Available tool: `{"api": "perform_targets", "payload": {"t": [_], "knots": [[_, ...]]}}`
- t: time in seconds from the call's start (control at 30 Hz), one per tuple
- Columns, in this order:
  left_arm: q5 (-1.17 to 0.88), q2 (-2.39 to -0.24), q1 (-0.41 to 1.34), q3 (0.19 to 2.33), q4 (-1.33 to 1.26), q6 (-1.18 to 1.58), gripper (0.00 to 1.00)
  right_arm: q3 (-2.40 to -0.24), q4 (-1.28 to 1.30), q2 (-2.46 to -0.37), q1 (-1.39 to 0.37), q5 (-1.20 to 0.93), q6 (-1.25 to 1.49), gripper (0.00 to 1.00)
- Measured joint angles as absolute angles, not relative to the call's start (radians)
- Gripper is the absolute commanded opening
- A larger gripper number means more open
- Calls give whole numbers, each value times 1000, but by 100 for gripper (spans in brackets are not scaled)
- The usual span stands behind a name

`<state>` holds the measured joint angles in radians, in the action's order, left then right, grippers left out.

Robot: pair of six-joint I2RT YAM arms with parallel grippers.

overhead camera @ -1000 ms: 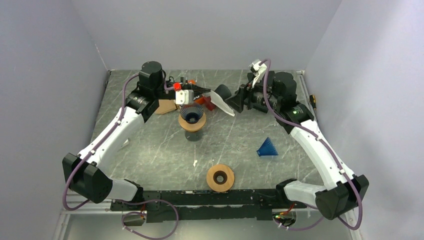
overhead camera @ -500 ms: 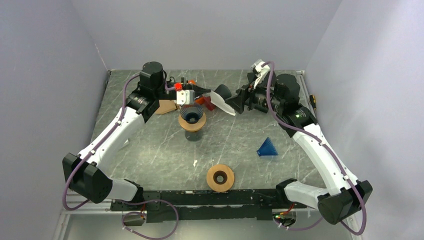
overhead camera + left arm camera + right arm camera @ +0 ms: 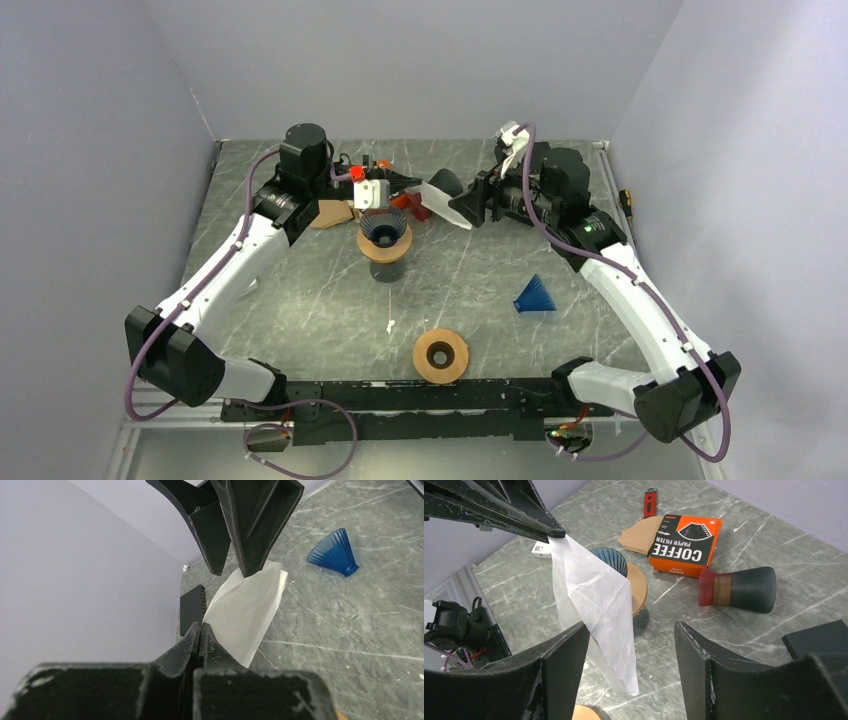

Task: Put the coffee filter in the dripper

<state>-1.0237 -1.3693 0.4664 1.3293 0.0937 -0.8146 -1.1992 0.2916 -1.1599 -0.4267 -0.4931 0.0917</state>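
A white paper coffee filter [image 3: 446, 207] hangs in the air at the back middle, above the table. My left gripper [image 3: 201, 626] is shut on one corner of the coffee filter [image 3: 247, 607]. Facing it, my right gripper [image 3: 631, 630] is open, and the free end of the filter [image 3: 594, 605] lies between its jaws, close to the left finger [image 3: 564, 650]. The blue ribbed dripper [image 3: 384, 228] sits on a round wooden stand [image 3: 384, 250], below and to the left of the filter. In the right wrist view the dripper [image 3: 611, 560] is partly hidden behind the paper.
A second blue dripper [image 3: 535, 294] lies on the table to the right. A bare wooden stand [image 3: 440, 355] sits near the front. An orange coffee filter box [image 3: 684, 545], a black and red cone [image 3: 739, 587], a brown paper [image 3: 639, 535] and a red tool [image 3: 650, 502] lie at the back.
My right gripper has stayed at the filter's free end, its jaws narrowing slightly. The left gripper and the filter have stayed put.
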Motion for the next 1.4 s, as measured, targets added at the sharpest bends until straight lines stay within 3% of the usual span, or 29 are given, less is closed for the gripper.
{"api": "perform_targets", "payload": {"t": [0.27, 0.47, 0.6, 0.67, 0.7, 0.73, 0.93, 1.07, 1.4], "knots": [[-1023, -1369, 466, 1329, 66, -780, 0, -1199, 288, -1178, -441, -512, 73, 51], [-1006, -1369, 466, 1328, 47, -754, 0, -1200, 265, -1186, -444, -566, 68, 2], [-986, -1369, 466, 1318, 15, -739, 27, -1200, 255, -1196, -444, -585, 78, 0], [-964, -1369, 467, 1306, 1, -730, 58, -1200, 253, -1203, -444, -584, 84, 0], [-953, -1369, 467, 1300, -5, -727, 92, -1200, 252, -1205, -444, -581, 90, 0], [-938, -1369, 467, 1292, -16, -712, 99, -1200, 252, -1205, -444, -580, 93, 0], [-775, -1352, 468, 1233, -88, -603, 100, -1212, 252, -1216, -444, -527, 125, 0], [-535, -1333, 469, 1238, -63, -455, 100, -1260, 254, -1259, -444, -521, 151, 0], [-28, -1327, 469, 1417, 370, -146, 100, -1443, 316, -1391, -447, -527, 189, 0]]}}
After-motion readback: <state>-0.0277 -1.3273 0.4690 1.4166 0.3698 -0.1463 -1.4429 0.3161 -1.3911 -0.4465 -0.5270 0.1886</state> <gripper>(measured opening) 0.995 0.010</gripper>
